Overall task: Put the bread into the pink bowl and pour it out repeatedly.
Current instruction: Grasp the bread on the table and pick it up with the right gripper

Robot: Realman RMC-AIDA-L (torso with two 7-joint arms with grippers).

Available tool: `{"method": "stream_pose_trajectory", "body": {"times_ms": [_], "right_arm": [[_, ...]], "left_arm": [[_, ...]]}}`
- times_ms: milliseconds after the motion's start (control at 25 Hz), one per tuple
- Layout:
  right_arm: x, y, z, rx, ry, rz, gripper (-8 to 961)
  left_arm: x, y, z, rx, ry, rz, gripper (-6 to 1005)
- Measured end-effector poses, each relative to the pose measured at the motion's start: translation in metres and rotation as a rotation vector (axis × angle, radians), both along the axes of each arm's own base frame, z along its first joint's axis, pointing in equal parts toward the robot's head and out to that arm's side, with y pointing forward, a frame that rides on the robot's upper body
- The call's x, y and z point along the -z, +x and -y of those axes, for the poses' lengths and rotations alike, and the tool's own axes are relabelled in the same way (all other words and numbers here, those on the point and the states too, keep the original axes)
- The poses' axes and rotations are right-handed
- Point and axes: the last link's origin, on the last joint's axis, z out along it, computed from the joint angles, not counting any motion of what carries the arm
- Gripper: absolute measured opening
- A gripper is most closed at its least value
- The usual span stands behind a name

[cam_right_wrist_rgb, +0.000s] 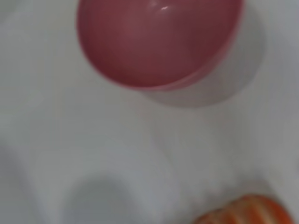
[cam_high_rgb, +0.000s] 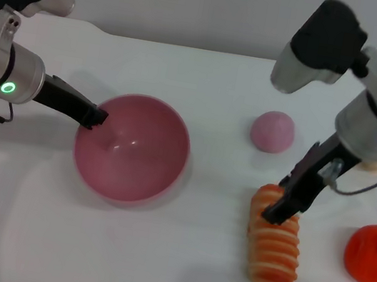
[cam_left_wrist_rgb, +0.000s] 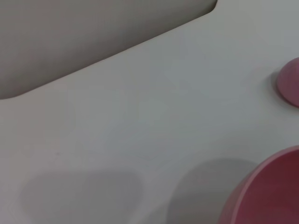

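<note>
The pink bowl (cam_high_rgb: 132,147) sits upright on the white table (cam_high_rgb: 205,86), left of centre, with nothing inside it. The left gripper (cam_high_rgb: 95,117) is at the bowl's rim at about 10 o'clock, its dark fingers together on the rim, gripping it.

The bread (cam_high_rgb: 274,248) lies on the table at roughly 4 o'clock from the bowl, well apart from it, striped side up. The right gripper (cam_high_rgb: 285,204) is above the loaf's far end, fingers open.

A small pink ball (cam_high_rgb: 272,131) rests at 2 o'clock from the bowl. A red-orange lump (cam_high_rgb: 374,257) lies at 3 o'clock from the bread. A beige lump (cam_high_rgb: 375,162) is mostly hidden behind the right arm.

No readable writing or labels appear anywhere.
</note>
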Motion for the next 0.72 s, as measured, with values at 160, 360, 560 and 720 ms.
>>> {"method": "stream_pose_trajectory", "body": {"times_ms": [160,360,560,720], "right_arm": [[0.007,0.006,0.003,0.04,-0.024,-0.018,565],[0.008,0.012,0.006,0.072,-0.022,-0.016,559],[0.012,0.015,0.009,0.095,-0.017,0.003,553],[0.016,0.018,0.01,0.095,-0.016,0.015,548]], "left_arm": [[0.0,0.0,0.0,0.0,-0.003,-0.002,46],[0.001,0.001,-0.001,0.004,-0.005,-0.006,45],[0.001,0.002,-0.001,0.009,-0.009,-0.009,45],[0.003,0.003,0.0,0.015,-0.017,-0.013,45]]}}
